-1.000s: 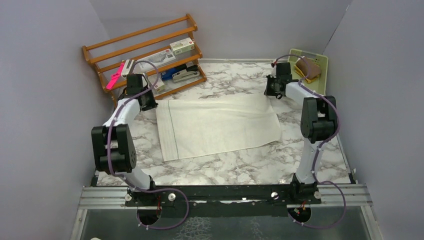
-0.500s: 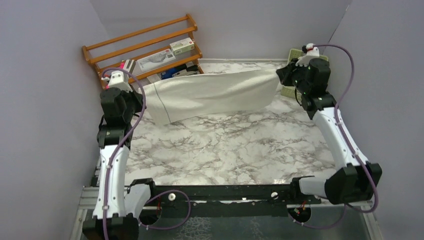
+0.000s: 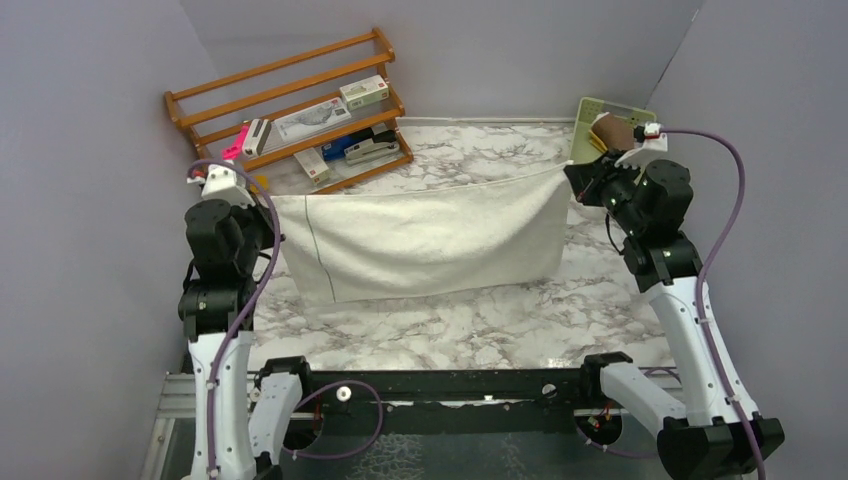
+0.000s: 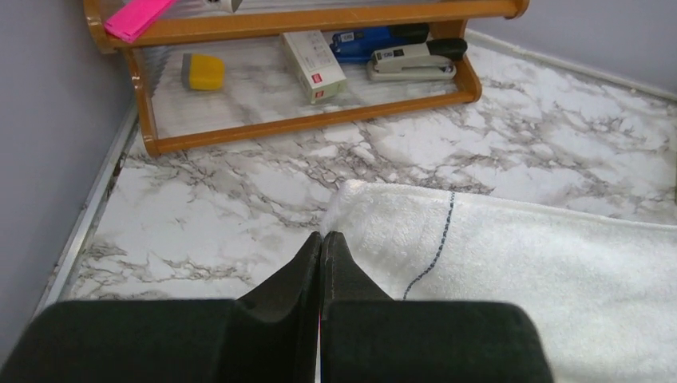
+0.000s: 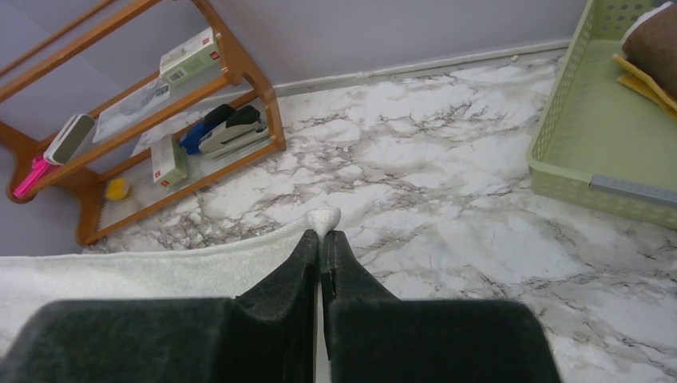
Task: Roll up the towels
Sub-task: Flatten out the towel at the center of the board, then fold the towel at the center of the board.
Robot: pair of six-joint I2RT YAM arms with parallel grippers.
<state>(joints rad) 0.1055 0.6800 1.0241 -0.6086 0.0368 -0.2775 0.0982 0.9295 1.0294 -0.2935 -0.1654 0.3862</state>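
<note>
- Stretched between both grippers above the middle of the white, grey-veined marble bench (image 3: 480, 320): a cream rectangular terry-cloth towel (image 3: 420, 240) with a thin dark stripe near its left end, hanging as a sheet, top edge sagging slightly.
- Cannot tell whether the lower hem touches the bench.
- Left gripper (image 4: 322, 239): black fingers pressed together, pinching the towel's upper left corner.
- Right gripper (image 5: 322, 238): fingers likewise clamped tight, with a small tip of the upper right corner poking out past them.
- In the far right corner of the bench, beyond the right gripper: a pale green perforated plastic basket (image 5: 591, 136) holding a mustard-yellow towel (image 5: 656, 49) with a brown one on top.
- In the far left corner: an orange-brown wooden slatted rack (image 3: 290, 95) carrying a black-and-grey stapler (image 4: 411, 60), a white oblong box (image 4: 313, 65), a yellow sponge-like block (image 4: 202, 70) and a flat pink item (image 4: 140, 16).
</note>
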